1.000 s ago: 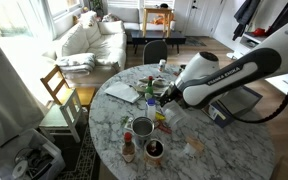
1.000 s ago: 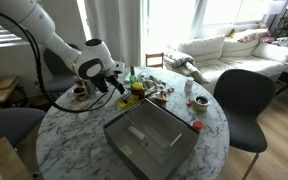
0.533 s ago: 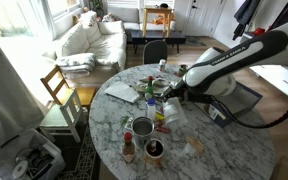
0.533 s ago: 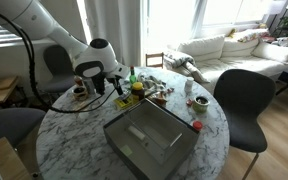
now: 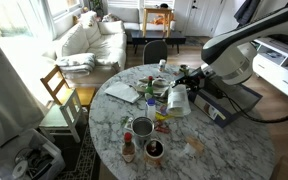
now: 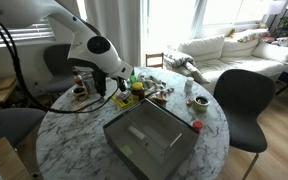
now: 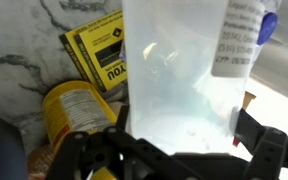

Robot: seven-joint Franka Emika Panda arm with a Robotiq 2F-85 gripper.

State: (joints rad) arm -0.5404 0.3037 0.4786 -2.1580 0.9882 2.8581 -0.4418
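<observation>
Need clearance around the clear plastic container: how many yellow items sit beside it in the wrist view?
2: a flat yellow-and-black printed packet at upper left, and a yellow labelled can below it. More may hide behind the clear plastic container.

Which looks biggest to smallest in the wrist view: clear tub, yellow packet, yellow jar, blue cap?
1. clear tub, closest to the camera.
2. yellow packet and yellow jar look about alike, so I won't rank them.
3. blue cap, only partly showing.
</observation>
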